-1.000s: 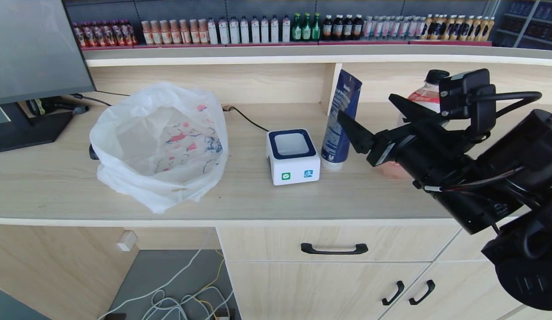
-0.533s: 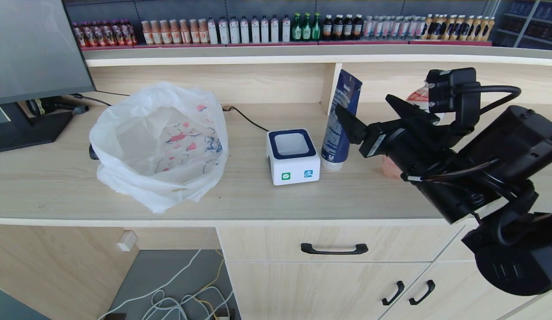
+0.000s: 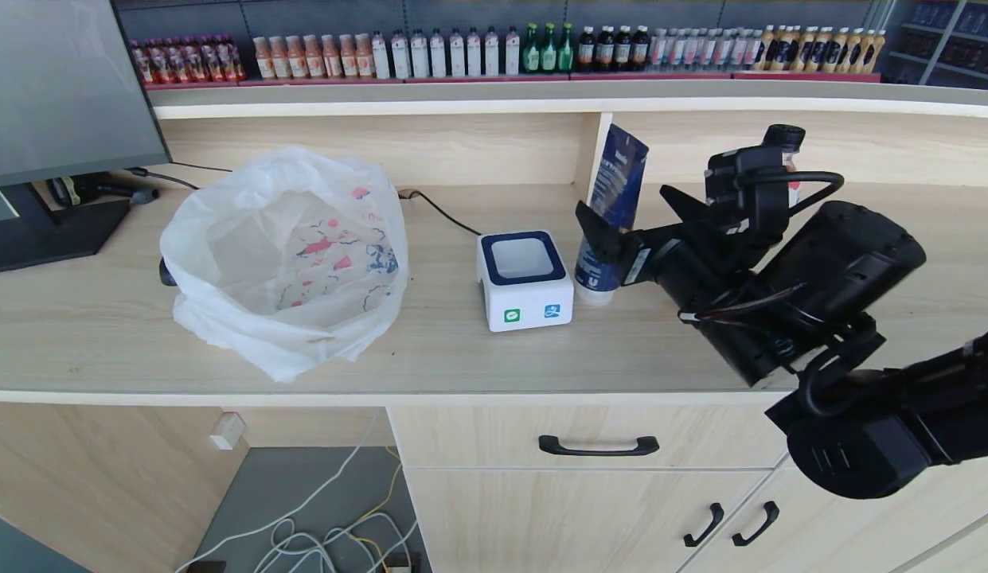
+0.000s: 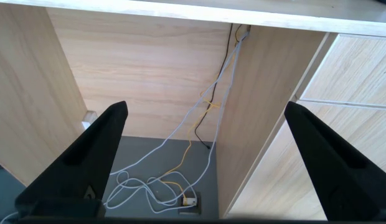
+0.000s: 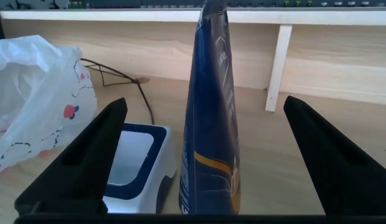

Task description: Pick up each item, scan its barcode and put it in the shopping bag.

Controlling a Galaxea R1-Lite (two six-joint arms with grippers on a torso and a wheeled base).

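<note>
Right tool [image 3: 625, 203] wide open around the blue tube [image 3: 617, 171], nothing gripped.
Scanner [image 3: 524, 278] sits mid-table [image 3: 462, 358], window up. Tube stands upright on its cap just right of the scanner, close but not visibly touching it. Right tool is level with the tube, fingers spread, one on each side; the wrist view shows a gap on both sides, so no contact. Bottle [image 3: 782, 135] with a black cap is further right of the scanner, mostly hidden behind the arm. Shopping bag [image 3: 287, 255] is left of the scanner, clear of it, mouth open and facing up. Left tool [image 4: 205, 106] is below the table edge, fingers spread and holding nothing, facing the open bay with cables [image 4: 180, 186] on the floor.
</note>
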